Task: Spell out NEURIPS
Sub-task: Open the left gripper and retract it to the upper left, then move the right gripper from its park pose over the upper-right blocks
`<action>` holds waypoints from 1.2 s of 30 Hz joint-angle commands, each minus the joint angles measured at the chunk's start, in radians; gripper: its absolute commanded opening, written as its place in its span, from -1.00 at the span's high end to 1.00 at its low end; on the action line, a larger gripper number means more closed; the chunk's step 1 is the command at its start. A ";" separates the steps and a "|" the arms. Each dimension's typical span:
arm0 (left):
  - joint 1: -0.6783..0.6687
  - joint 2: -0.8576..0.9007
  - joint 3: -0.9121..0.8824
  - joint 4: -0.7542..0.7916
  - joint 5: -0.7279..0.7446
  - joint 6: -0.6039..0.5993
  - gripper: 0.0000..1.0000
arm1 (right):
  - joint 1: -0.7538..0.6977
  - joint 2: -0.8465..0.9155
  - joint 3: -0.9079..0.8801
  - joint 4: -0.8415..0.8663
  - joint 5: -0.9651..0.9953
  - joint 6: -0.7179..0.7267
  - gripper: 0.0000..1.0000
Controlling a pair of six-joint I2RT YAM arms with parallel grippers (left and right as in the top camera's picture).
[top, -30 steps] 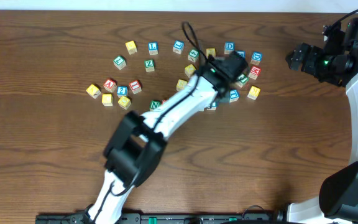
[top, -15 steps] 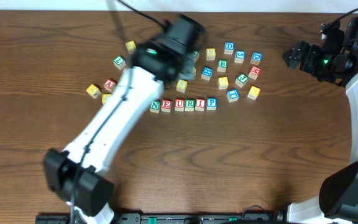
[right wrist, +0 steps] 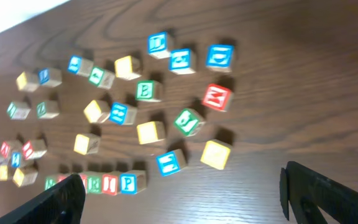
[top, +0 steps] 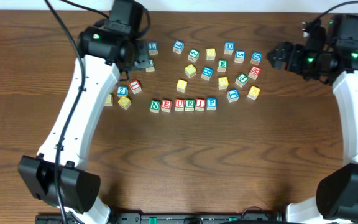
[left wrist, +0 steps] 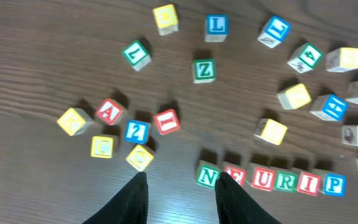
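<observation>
Insp. note: NEURIPS row read N-E-U-R-I-P, S step pending; my L gripper hung empty, part-open, near row's N end, R gripper wide open, empty; next req. S cube touching P cube, free side.

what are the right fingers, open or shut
Open: the right fingers stand wide apart at the wrist view's edges, holding nothing.

Even light, soft shadows (short), wrist views perhaps slightly blurred
</observation>
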 commanded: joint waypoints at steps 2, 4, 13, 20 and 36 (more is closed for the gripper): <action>0.039 -0.010 0.007 -0.011 0.017 0.032 0.29 | 0.073 0.007 -0.007 0.003 -0.012 0.012 -0.93; 0.053 -0.010 0.007 -0.011 0.017 0.032 0.29 | 0.105 0.007 -0.007 0.008 -0.011 0.012 -0.92; 0.099 -0.009 0.007 -0.019 0.016 0.051 0.30 | 0.262 0.007 -0.007 0.059 0.034 0.079 -0.88; 0.101 0.008 0.006 -0.019 0.016 0.051 0.29 | 0.341 0.007 -0.007 0.065 0.101 0.124 -0.82; 0.101 0.021 -0.006 0.024 0.017 0.058 0.29 | 0.348 0.007 -0.007 0.061 0.101 0.124 -0.84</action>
